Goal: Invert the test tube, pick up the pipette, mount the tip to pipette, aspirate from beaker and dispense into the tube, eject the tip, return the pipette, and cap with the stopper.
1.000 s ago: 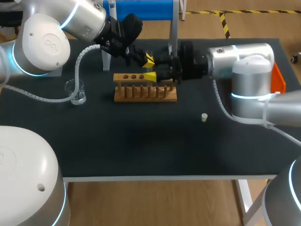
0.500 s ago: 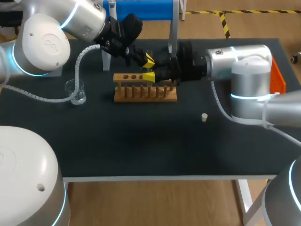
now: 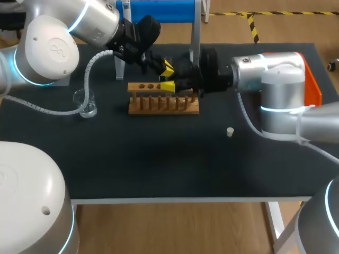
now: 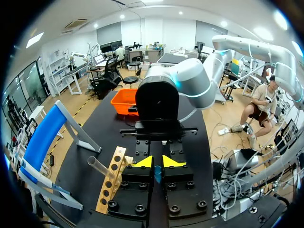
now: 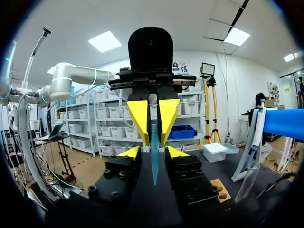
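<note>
Right wrist view: left jaws tight on blue tip [image 5: 154, 166], right jaws apart.

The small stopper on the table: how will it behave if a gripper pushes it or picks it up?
The stopper looks very small, so it is probably light and may skid on the table if nudged. It seems round; tipped over, it would likely roll.

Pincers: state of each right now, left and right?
Left pincer: closed on the blue pipette tip.
Right pincer: open; the tip's narrow end sits between its fingers, which do not seem to touch it.
</note>
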Controlling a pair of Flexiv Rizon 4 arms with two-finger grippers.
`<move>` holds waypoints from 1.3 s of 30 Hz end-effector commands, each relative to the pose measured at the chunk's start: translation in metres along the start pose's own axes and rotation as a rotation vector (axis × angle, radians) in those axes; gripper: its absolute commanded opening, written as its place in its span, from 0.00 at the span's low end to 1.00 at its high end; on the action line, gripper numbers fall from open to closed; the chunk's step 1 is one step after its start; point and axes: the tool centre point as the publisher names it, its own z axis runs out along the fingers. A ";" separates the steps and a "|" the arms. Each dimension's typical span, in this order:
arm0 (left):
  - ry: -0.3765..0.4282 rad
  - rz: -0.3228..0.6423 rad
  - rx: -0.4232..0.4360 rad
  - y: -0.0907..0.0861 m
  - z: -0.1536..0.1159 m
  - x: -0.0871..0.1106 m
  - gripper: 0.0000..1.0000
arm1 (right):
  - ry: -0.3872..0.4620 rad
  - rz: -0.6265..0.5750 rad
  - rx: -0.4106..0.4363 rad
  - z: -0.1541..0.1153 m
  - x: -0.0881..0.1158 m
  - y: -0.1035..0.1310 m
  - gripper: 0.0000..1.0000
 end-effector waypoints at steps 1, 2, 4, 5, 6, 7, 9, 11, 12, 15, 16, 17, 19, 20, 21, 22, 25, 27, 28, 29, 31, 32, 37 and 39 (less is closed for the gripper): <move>0.005 0.000 -0.003 0.000 -0.001 -0.001 0.00 | 0.008 0.001 -0.004 0.000 -0.001 -0.001 0.00; 0.005 0.000 -0.003 0.000 -0.001 -0.001 0.00 | 0.009 0.001 -0.005 0.000 -0.001 -0.001 0.00; 0.005 0.000 -0.003 0.000 -0.001 -0.001 0.00 | 0.014 0.002 -0.008 0.000 -0.001 0.000 0.00; 0.005 0.000 -0.003 0.000 -0.001 -0.001 0.00 | 0.015 0.001 -0.008 0.000 0.000 0.000 0.00; 0.005 0.000 -0.003 0.000 -0.001 -0.001 0.00 | 0.016 0.001 -0.008 0.000 0.000 0.000 0.00; 0.005 0.000 -0.003 0.000 -0.001 -0.001 0.00 | 0.016 0.001 -0.008 0.000 0.000 0.000 0.00; 0.005 0.000 -0.003 0.000 -0.001 -0.001 0.00 | 0.017 0.001 -0.006 0.000 0.000 0.000 0.00; 0.005 0.000 -0.003 0.000 -0.001 -0.001 0.00 | 0.016 0.001 -0.004 0.000 0.001 0.000 0.00; 0.005 0.000 -0.003 0.000 -0.001 -0.001 0.00 | 0.014 0.000 -0.003 0.000 0.001 -0.001 0.00; 0.005 0.000 -0.003 0.000 -0.001 -0.001 0.00 | 0.006 0.000 0.002 -0.001 0.000 -0.001 0.00; 0.005 0.000 -0.003 0.000 -0.001 -0.001 0.00 | 0.004 0.000 0.003 -0.001 0.000 -0.001 0.00; 0.005 0.000 -0.003 0.000 -0.001 -0.001 0.04 | 0.002 0.000 0.004 -0.002 -0.001 -0.001 0.00; 0.005 0.000 -0.003 0.000 -0.001 -0.001 1.00 | -0.003 -0.005 0.008 -0.003 -0.001 -0.001 0.00; 0.005 0.000 -0.003 0.000 -0.001 -0.001 1.00 | -0.005 -0.007 0.011 -0.005 -0.001 -0.001 0.00; 0.005 0.000 -0.003 0.000 -0.001 -0.001 1.00 | -0.008 -0.009 0.012 -0.007 -0.001 0.000 0.00; 0.005 0.000 -0.003 0.000 -0.001 -0.001 1.00 | -0.012 -0.011 0.015 -0.010 -0.001 0.000 0.00; 0.005 0.000 -0.003 0.000 -0.001 -0.001 1.00 | -0.023 -0.015 0.025 -0.024 -0.002 0.003 0.00; 0.005 0.000 -0.003 0.000 -0.001 -0.001 1.00 | -0.030 -0.019 0.031 -0.037 -0.002 0.005 0.00; 0.005 0.000 -0.003 0.000 -0.001 -0.001 1.00 | -0.031 -0.019 0.033 -0.045 -0.002 0.007 0.00; 0.005 0.000 -0.003 0.000 -0.001 -0.001 1.00 | -0.032 -0.019 0.034 -0.052 -0.002 0.009 0.00; 0.005 0.000 -0.003 0.000 -0.001 -0.001 1.00 | -0.035 -0.019 0.035 -0.069 -0.002 0.013 0.00; 0.005 0.000 -0.003 0.000 -0.001 -0.001 1.00 | -0.034 -0.018 0.035 -0.078 -0.001 0.015 0.00; 0.005 0.000 -0.003 0.000 -0.001 -0.001 1.00 | -0.037 -0.011 0.041 -0.115 -0.001 0.017 0.00; 0.005 0.000 -0.003 0.000 -0.001 -0.001 1.00 | -0.041 -0.014 0.043 -0.128 0.000 0.018 0.00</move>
